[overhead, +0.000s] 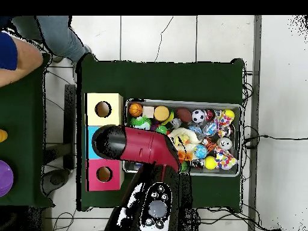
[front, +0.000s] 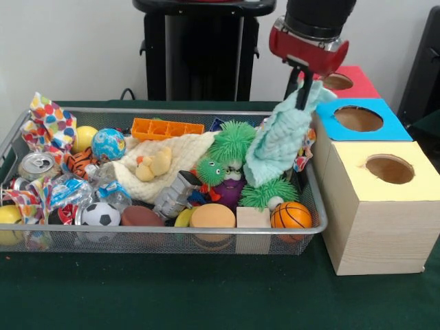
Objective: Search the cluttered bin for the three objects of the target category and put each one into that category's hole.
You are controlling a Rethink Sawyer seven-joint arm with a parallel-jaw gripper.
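Right of frame I see the boxes (front: 381, 206), then the bin (front: 206, 237) filling the centre. My gripper (front: 303, 88) pinches the mint cloth (front: 278, 141) by its top, hanging upper right: light, limp, likely to drape and snag.

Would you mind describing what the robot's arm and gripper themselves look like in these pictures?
The arm is a thick, rounded tube with a glossy dark red shell and black sections. In the front view a black cylinder ends in a red collar with a pale band. The gripper below has thin, dark fingers. From overhead, the black base segment carries round grey buttons.
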